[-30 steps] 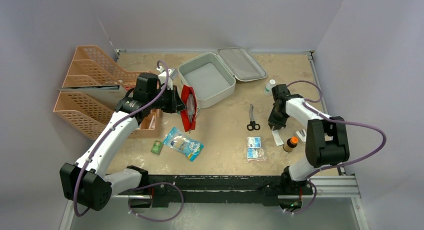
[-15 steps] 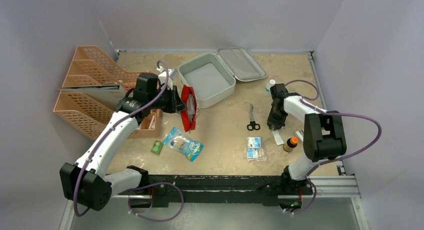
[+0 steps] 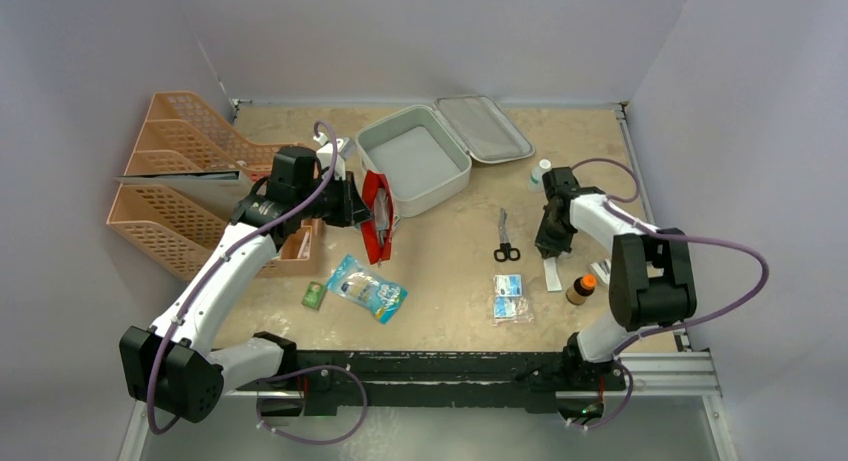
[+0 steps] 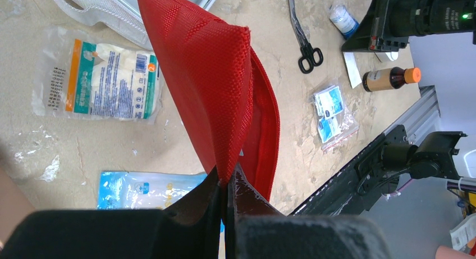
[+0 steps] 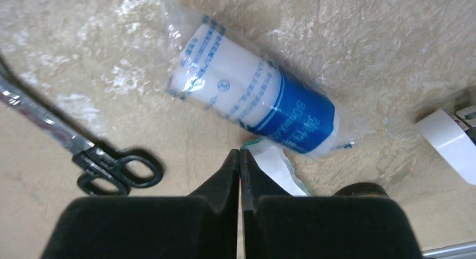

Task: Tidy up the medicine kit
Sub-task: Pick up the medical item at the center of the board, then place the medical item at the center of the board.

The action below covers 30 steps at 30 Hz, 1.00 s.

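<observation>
The medicine kit (image 3: 415,161) stands open at the far middle of the worktop, and nothing shows inside it. The left hand (image 4: 227,187) is closed on an edge of the red pouch (image 4: 224,85), lifted near the kit. The right hand (image 5: 239,158) is shut, its tips at a white packet (image 5: 275,166) beside the bandage roll (image 5: 255,99); whether it pinches it is unclear. Scissors (image 3: 505,239), a brown bottle (image 3: 580,287) and sachets (image 3: 511,297) lie outside, so the task seems barely begun.

medicine kit (image 3: 415,166) at tabletop's (image 3: 450,281) far edge, file trays (image 3: 170,181) along left edge, pouch (image 3: 377,216) between them, scissors (image 3: 505,239) right of centre, bottle (image 3: 580,288) toward near right corner
</observation>
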Available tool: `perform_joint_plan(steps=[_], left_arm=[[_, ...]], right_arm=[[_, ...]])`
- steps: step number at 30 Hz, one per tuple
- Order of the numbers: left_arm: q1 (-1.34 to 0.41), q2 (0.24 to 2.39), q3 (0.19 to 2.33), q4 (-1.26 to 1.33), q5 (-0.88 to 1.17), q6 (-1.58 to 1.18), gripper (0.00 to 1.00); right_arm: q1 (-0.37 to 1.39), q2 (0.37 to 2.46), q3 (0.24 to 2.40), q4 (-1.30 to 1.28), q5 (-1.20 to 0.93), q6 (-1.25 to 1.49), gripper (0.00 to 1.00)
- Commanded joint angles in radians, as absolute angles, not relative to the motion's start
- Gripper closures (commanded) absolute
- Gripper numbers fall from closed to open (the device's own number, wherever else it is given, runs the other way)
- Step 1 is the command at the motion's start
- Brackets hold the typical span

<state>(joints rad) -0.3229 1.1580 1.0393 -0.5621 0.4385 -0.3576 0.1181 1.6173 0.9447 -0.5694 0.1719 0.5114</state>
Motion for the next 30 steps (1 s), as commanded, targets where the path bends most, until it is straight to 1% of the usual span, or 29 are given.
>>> perform_joint_plan(steps=[1, 8, 12, 18, 24, 30], left_arm=[[-0.318, 1.152, 1.054, -0.529, 0.456, -0.356, 1.00], [-0.319, 1.154, 1.054, -0.529, 0.457, -0.356, 1.00], [-0.319, 1.155, 1.054, -0.529, 0.457, -0.356, 1.00], [-0.318, 1.156, 1.052, -0.529, 0.456, -0.356, 1.00], [-0.319, 1.157, 1.053, -0.528, 0.455, -0.356, 1.00], [-0.319, 1.152, 1.052, -0.531, 0.445, -0.356, 1.00]], right_arm=[[0.126, 1.513, 0.934, -0.560, 0.118, 0.488, 1.00], [0.155, 1.397, 0.924, -0.534, 0.008, 0.495, 1.00], [0.217, 1.362, 0.950, -0.545, 0.002, 0.519, 1.00], [0.306, 1.333, 1.009, -0.552, -0.066, 0.553, 1.00], [0.400, 1.360, 1.037, -0.496, -0.123, 0.624, 1.00], [0.474, 1.476, 1.043, -0.418, -0.130, 0.690, 1.00]])
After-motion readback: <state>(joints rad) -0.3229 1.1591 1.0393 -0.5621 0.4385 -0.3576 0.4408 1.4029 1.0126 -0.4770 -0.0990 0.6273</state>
